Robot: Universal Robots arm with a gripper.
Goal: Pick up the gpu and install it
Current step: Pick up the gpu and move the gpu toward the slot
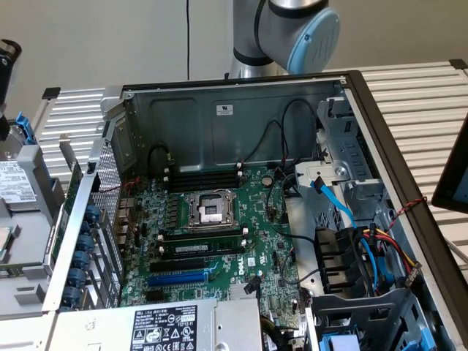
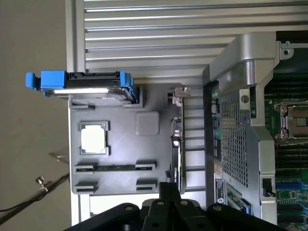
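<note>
The gpu [image 2: 178, 139] stands on its long edge in a slot of a grey parts tray [image 2: 120, 144], just outside the computer case [image 2: 240, 144]. I see it edge-on as a thin green card with its silver bracket end [image 2: 180, 92] away from me. My gripper [image 2: 169, 188] hovers above the card's near end, black fingers shut together and holding nothing. In the exterior view the card is a thin green strip [image 1: 72, 194] beside the case's perforated rear panel [image 1: 110, 205]. The motherboard [image 1: 219, 241] lies open in the case, with a blue expansion slot [image 1: 179, 278] near the front.
The tray also carries a hard drive in a blue carrier [image 2: 86, 86], a processor chip [image 2: 94, 139] and a black memory stick [image 2: 115, 167]. Cables and drive cages [image 1: 351, 241] crowd the case on the exterior view's right. A power supply [image 1: 168, 325] sits at the front.
</note>
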